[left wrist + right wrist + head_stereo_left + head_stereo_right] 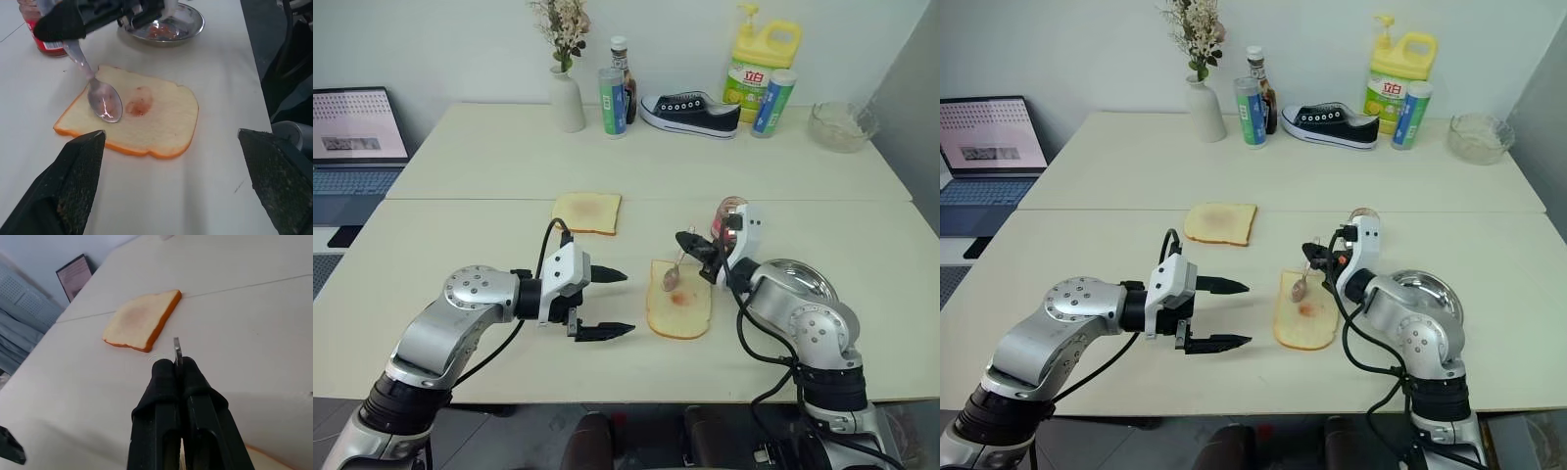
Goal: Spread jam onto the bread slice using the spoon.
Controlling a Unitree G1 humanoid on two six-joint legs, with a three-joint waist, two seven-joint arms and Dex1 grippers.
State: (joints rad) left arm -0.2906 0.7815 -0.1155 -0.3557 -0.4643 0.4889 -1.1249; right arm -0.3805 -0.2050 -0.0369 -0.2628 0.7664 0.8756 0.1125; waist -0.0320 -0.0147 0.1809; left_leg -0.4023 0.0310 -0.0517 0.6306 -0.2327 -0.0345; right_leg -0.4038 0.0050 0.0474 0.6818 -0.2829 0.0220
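The bread slice (pixel 680 311) lies flat on the table with a small red smear of jam (pixel 139 105) near its middle. My right gripper (pixel 690 242) is shut on the handle of the spoon (pixel 674 272). The spoon's bowl (pixel 105 101) hangs down over the slice's far end, beside the smear; I cannot tell whether it touches. The jam jar (pixel 728 215) stands just behind that gripper. My left gripper (pixel 626 303) is open and empty, level, just left of the slice, pointing at it.
A smaller slice (pixel 587 211) lies further back on the left. A steel dish (pixel 808 279) sits right of the bread, under my right arm. At the table's far edge stand a vase (pixel 568 98), bottles (pixel 617 98), a shoe (pixel 690 113), a yellow jug (pixel 759 69) and a glass bowl (pixel 842 125). A laptop (pixel 357 137) is far left.
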